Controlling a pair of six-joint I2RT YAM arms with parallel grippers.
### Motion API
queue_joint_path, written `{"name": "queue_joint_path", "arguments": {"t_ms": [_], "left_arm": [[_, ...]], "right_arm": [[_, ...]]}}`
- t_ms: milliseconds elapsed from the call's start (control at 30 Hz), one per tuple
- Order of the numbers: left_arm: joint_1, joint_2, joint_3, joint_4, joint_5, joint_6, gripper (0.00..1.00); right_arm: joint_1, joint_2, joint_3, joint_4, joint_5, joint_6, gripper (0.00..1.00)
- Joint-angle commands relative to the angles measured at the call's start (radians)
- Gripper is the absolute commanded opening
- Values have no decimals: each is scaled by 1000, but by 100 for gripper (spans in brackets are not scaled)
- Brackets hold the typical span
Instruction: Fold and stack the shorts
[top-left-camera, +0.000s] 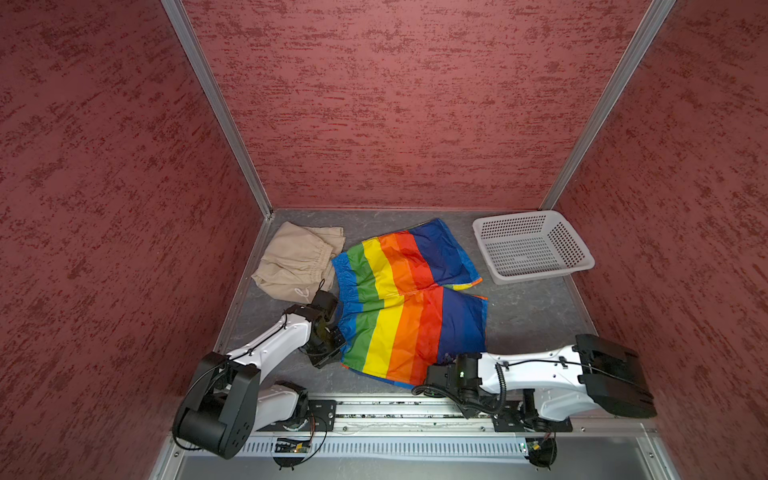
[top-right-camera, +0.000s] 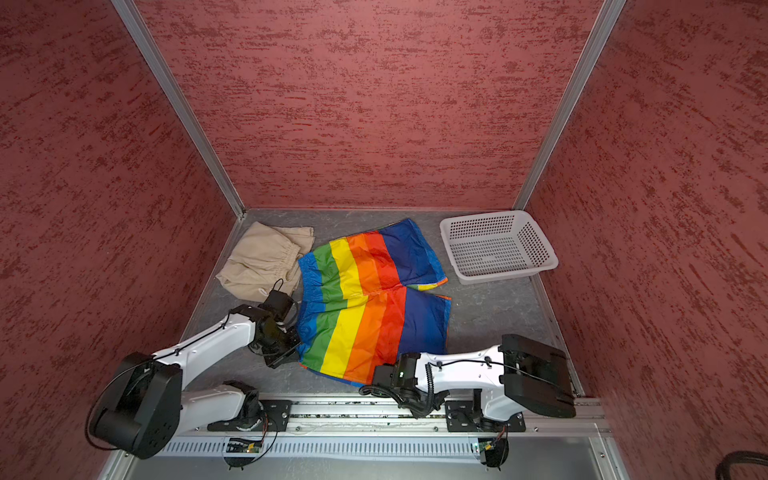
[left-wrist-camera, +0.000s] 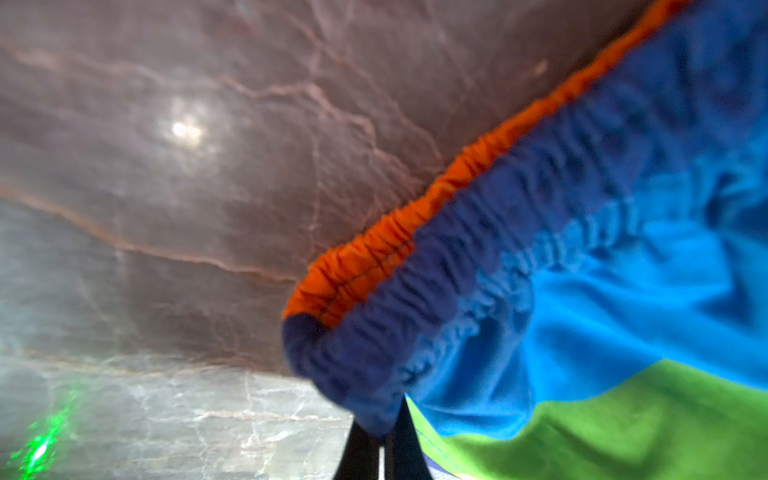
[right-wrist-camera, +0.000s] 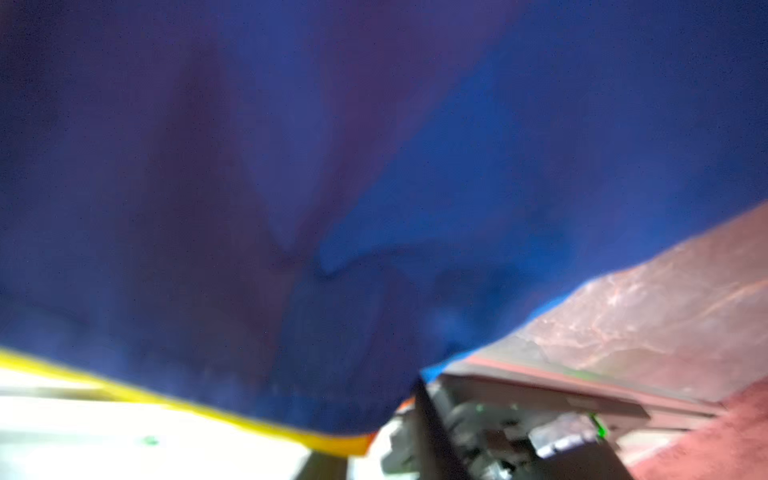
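One grey marbled surface (top-left-camera: 519, 316) fills the booth floor, and two white arms reach in over it from the near rail, the left arm (top-left-camera: 270, 345) and the right arm (top-left-camera: 528, 370). Two pairs of shorts are out there. The rainbow shorts (top-left-camera: 399, 307) are the big one, spread nearly flat in the middle of the surface in both top views. The gathered waistband points left and both legs run right, with glossy stripes of blue, green, yellow, orange and red ending in navy. One white perforated basket (top-left-camera: 540, 276) sits upright in the far right corner, apart from the cloth. The beige shorts (top-left-camera: 291, 257) lie crumpled in the far left corner, just beside the rainbow waistband, with a puckered waist and a white cord end showing.

Two pincers now! The left pincer (left-wrist-camera: 382, 440) is clamped tight on the near corner of the rainbow waistband, blue ruching bunched between its tips. The right pincer (top-left-camera: 432, 374) is at the near leg's hem. Its wrist view shows navy cloth draped over one dark finger (right-wrist-camera: 430, 419), and the pincer is still closing.
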Motion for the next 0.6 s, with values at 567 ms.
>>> {"name": "queue_joint_path", "arguments": {"t_ms": [567], "left_arm": [[116, -234, -9, -78, 13, 6, 0]], "right_arm": [[-70, -643, 152, -421, 407, 565, 0]]}}
